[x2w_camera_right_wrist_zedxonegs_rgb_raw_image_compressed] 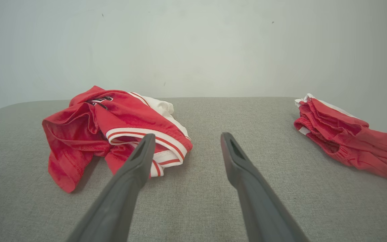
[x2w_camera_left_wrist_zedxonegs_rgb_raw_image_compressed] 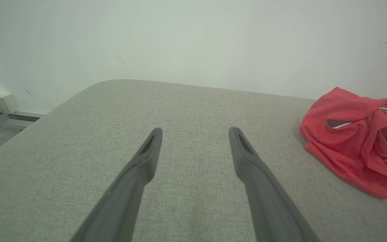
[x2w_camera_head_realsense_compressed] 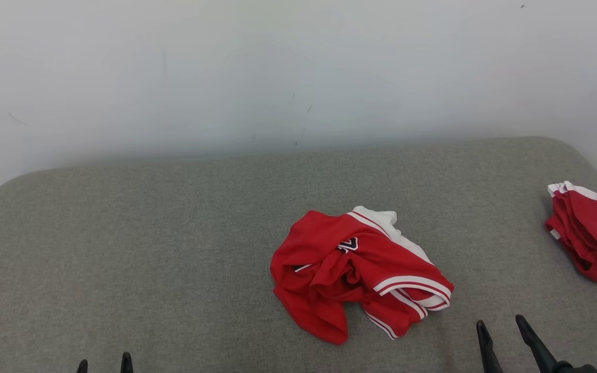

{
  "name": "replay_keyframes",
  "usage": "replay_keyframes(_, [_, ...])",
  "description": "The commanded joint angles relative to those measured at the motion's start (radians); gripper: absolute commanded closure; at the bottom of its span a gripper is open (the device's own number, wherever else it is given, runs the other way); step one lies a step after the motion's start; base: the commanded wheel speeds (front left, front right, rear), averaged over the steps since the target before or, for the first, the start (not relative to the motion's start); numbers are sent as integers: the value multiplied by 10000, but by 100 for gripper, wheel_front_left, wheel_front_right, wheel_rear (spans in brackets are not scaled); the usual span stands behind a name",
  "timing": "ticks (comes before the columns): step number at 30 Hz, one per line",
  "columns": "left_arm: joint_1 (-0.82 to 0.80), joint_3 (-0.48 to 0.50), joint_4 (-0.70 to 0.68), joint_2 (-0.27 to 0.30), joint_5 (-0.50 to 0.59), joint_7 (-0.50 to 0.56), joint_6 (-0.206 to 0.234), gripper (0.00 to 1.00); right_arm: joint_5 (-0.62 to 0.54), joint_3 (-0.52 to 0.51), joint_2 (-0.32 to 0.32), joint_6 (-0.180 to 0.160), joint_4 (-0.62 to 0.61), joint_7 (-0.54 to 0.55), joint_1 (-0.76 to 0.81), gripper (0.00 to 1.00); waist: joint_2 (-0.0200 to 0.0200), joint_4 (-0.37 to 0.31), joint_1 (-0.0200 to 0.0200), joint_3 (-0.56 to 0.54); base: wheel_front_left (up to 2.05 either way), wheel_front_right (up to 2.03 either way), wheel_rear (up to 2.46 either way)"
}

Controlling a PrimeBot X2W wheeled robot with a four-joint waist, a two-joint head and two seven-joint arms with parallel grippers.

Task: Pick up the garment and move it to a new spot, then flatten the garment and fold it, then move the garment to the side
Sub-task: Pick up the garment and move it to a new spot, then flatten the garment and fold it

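Your crumpled red-and-white jersey garment sits centre frame on the grey fabric surface; left hand and right hand hover bottom-edge, wide open, empty, likely staged for pickup.

Grey cushion free left of garment — red pile blocks right.

In your head view the bottom edge cuts the left gripper off at its fingertips and the right gripper partway down its fingers. The right edge cuts the pile short. The garment is bunched, so its own folds hide its shape, and its logo is too small to read. Your left wrist view clips the garment at the right edge.
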Motion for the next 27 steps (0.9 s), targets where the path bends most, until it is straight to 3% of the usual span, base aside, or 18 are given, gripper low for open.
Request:
replay_keyframes(1, [-62, 17, 22, -24, 38, -32, -28, 0, 29, 4, 25, -23, 12, -42, -46, 0, 0, 17, 0, 8, 0, 0, 0])
replay_keyframes(19, [-70, -24, 20, -28, -68, -33, -57, 0, 3, 168, -92, -24, 34, -40, -176, 0, 0, -53, 0, 94, 0, 0, 0])
replay_keyframes(27, [-129, -158, -37, -29, -152, -33, -20, 0, -114, 985, -750, -24, 394, 1233, -1223, 0, 0, -38, 0, 192, 0, 0, 0])
